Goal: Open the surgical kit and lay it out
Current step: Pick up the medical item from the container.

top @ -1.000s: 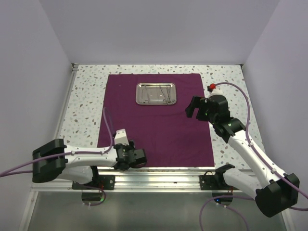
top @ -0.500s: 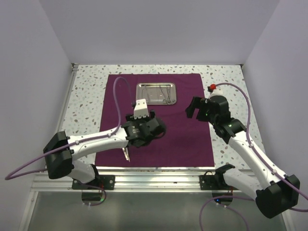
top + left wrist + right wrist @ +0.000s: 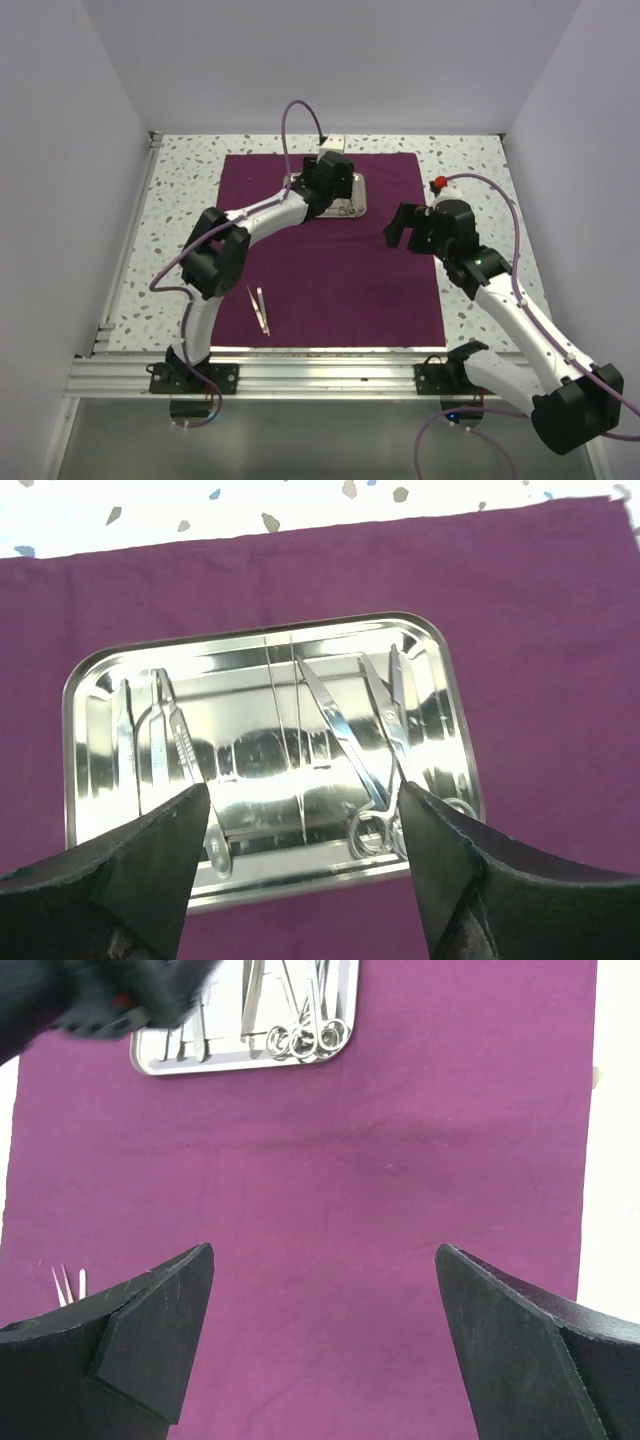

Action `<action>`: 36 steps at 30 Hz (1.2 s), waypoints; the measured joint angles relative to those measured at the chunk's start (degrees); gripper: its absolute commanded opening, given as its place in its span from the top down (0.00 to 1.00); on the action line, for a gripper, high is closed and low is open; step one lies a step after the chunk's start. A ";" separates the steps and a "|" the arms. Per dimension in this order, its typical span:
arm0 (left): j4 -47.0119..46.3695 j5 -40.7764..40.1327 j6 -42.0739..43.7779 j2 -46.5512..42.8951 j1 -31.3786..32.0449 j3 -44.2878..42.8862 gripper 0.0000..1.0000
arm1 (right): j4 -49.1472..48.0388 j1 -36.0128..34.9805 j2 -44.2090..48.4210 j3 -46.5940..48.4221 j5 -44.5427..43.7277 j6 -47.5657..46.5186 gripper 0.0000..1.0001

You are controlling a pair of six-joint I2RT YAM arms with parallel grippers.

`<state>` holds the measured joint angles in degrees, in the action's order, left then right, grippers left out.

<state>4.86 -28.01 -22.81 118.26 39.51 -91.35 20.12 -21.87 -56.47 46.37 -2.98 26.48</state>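
The maroon cloth [image 3: 330,260] lies flat and open on the table. The steel tray [image 3: 352,196] sits at its far middle and holds several slim steel tools, among them ring-handled scissors [image 3: 385,820]. My left gripper [image 3: 322,190] hovers over the tray, open and empty; in the left wrist view [image 3: 305,805] its jaws frame the tray's near rim [image 3: 300,875]. A pair of tweezers [image 3: 259,309] lies on the cloth's near left part. My right gripper [image 3: 400,228] is open and empty above the cloth's right side; its view shows the tray [image 3: 240,1057] and tweezers [image 3: 66,1284].
The speckled white tabletop [image 3: 175,215] shows round the cloth. White walls close in the left, right and far sides. A metal rail [image 3: 320,375] runs along the near edge by the arm bases.
My left arm has swung from the cloth's near left edge out to the tray at the far side. The tweezers now lie on the cloth's near left. The right arm barely moved.
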 measured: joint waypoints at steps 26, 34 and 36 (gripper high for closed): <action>-1.18 9.84 1.42 14.10 -4.94 -5.55 0.86 | -0.07 -0.22 -2.47 0.00 1.01 0.04 0.03; -0.94 9.09 1.40 14.93 -4.90 -6.82 1.00 | -0.07 -0.24 -2.47 0.00 1.01 0.04 0.03; -0.76 8.96 1.42 14.93 -4.87 -6.97 1.00 | -0.07 -0.24 -2.47 0.00 1.01 0.04 0.04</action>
<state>4.10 -19.05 -21.39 133.19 34.63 -98.32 20.05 -22.11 -58.94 46.37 -1.98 26.52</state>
